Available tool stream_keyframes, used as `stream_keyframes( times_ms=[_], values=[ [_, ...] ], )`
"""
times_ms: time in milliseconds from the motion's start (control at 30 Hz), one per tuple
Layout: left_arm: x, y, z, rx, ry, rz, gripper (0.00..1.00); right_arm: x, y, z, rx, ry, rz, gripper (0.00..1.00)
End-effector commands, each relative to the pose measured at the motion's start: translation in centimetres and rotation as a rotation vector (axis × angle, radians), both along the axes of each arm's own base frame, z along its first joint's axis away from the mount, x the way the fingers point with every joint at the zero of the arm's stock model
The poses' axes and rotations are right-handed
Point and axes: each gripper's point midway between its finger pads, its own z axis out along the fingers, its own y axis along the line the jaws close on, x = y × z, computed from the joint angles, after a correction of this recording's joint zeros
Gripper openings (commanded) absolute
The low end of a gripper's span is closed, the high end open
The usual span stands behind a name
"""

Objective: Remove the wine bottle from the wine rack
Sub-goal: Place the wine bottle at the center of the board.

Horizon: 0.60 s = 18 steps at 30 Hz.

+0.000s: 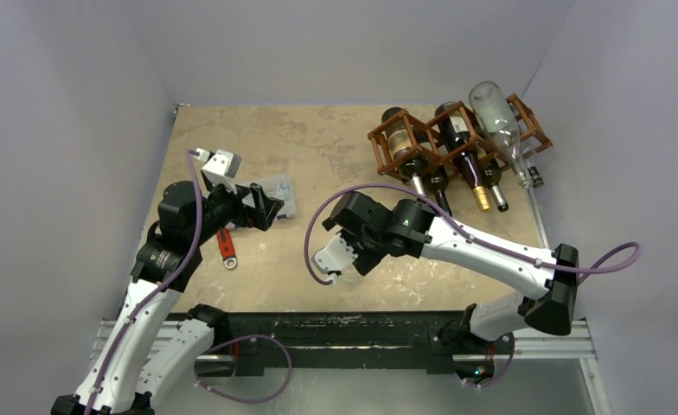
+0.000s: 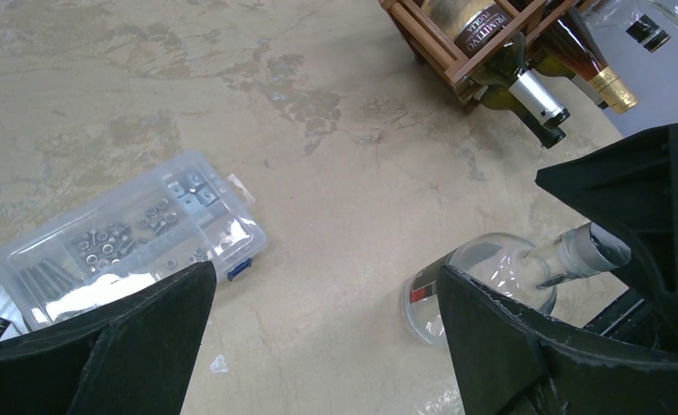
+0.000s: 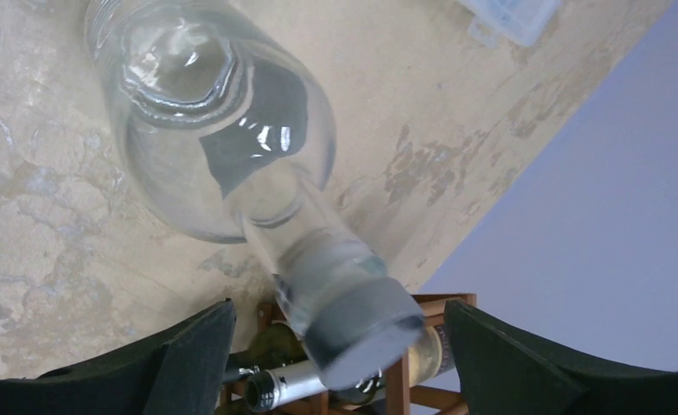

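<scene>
Standing upright, the wine bottle (image 3: 258, 190) sits inside the spread right claw (image 3: 337, 309).

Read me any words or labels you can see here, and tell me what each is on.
"PRIMITIVO": label of a dark bottle in the wine rack.
Label on the clear bottle standing on the table: too blurred to read.
Labels on the other racked bottles: too small to read.

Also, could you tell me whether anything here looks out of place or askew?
Only mildly: the clear bottle at the wine rack's right end lies with its base poking above the frame, unlike the dark bottles seated in cells. A red-handled tool lies loose by the left arm.
</scene>
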Motion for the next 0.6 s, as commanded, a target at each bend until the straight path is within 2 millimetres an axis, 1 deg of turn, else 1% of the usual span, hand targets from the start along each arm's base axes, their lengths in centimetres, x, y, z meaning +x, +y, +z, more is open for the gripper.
stream_keyframes(
  times_ms=[0,33,133,300,467,567],
  values=[
    [0.2,0.2,0.8,0.008,-0.042,0.002,1.00,-1.6,2.2,2.8,0.139,0.090,0.024,0.95],
    [0.2,0.2,0.8,0.008,-0.044,0.001,1.00,-1.9,2.4,3.0,0.154,0.110,0.030,0.96],
    [0.2,0.3,0.8,0.009,-0.045,0.003,1.00,-2.7,2.6,3.6,0.186,0.152,0.038,0.97],
    [0.0,0.1,0.9,0.007,-0.047,-0.011,0.99,-3.3,2.6,4.3,0.228,0.211,0.042,0.97],
    [-0.2,-0.2,1.0,0.002,-0.050,-0.034,0.98,-3.6,1.9,5.5,0.307,0.297,0.038,0.97],
    [-0.3,-0.4,1.1,-0.003,-0.050,-0.048,0.99,-3.6,0.7,6.4,0.382,0.354,0.034,0.97]
  ],
)
